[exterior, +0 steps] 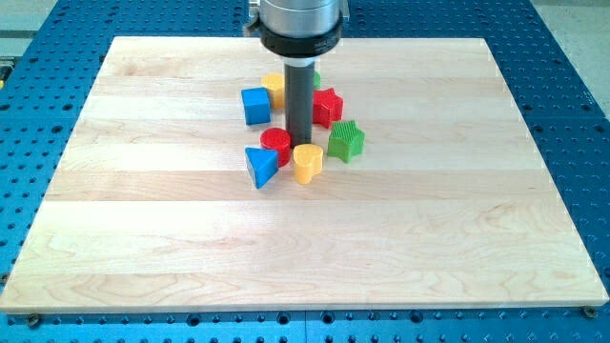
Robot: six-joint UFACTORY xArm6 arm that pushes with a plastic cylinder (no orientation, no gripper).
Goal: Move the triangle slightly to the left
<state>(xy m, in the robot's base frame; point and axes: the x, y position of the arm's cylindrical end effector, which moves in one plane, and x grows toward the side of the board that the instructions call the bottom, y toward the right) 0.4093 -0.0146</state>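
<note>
While the blue triangle [260, 166] lies at the lower-left edge of the cluster, my tip [297, 144] rests to its upper right, between the red cylinder [275, 144] and the yellow heart [307, 162], not touching the triangle; red cylinder touches triangle's upper right, heart just right of it; rig has no jaws, only the rod; judgement: push not yet begun, whole leftward nudge remains; tip must first reach triangle's right side; the wooden board [143, 238] left of triangle shows no obstruction.
</note>
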